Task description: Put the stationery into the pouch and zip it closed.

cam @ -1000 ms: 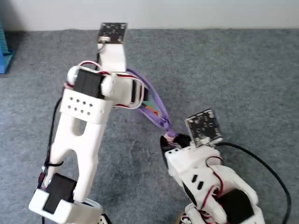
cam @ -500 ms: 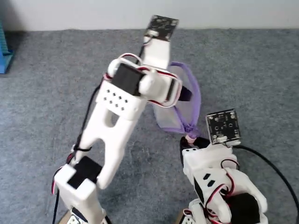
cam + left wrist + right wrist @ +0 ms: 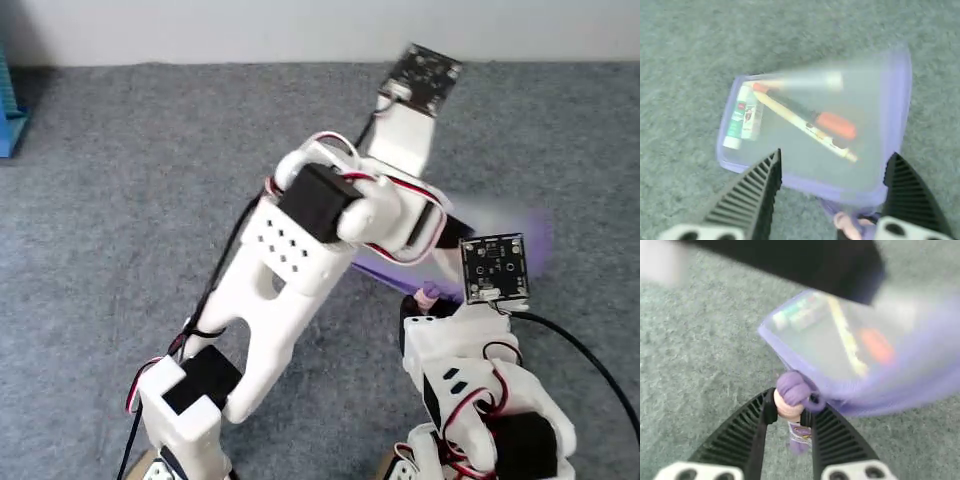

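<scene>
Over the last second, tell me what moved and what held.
Seen from above, the left arm swung to the right, and the pouch swung right with it. The right arm shifted slightly right too. Unchanged: the right claw stays shut on the zip pull. The left claw now stands open over the pouch; whether it held the pouch before cannot be told.

Grey carpet throughout; white wall behind; blue object beside wall.
</scene>
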Robot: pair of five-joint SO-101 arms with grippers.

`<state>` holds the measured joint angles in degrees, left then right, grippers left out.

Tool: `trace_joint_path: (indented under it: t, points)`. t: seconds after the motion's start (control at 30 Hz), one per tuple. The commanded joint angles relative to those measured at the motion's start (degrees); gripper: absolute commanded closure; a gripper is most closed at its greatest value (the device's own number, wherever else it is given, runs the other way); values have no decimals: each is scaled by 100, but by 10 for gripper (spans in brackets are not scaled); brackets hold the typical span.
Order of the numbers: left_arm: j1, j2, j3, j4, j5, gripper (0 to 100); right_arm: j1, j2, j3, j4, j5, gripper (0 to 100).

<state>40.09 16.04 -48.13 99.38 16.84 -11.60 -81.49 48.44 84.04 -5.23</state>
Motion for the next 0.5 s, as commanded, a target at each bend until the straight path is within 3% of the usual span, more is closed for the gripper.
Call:
trace_joint_path:
  t: [0.0,0.23,0.47]
  points:
    - [-114,-114,-277,114,-9,681,189,-40,-264,-40,62,991]
    - [-1134,-774,48,123,62,681,470,-40,-396,-154,202,991]
    - [-1407,-2207,2387,114,-316,678,593,13,-589,-699,1090,991]
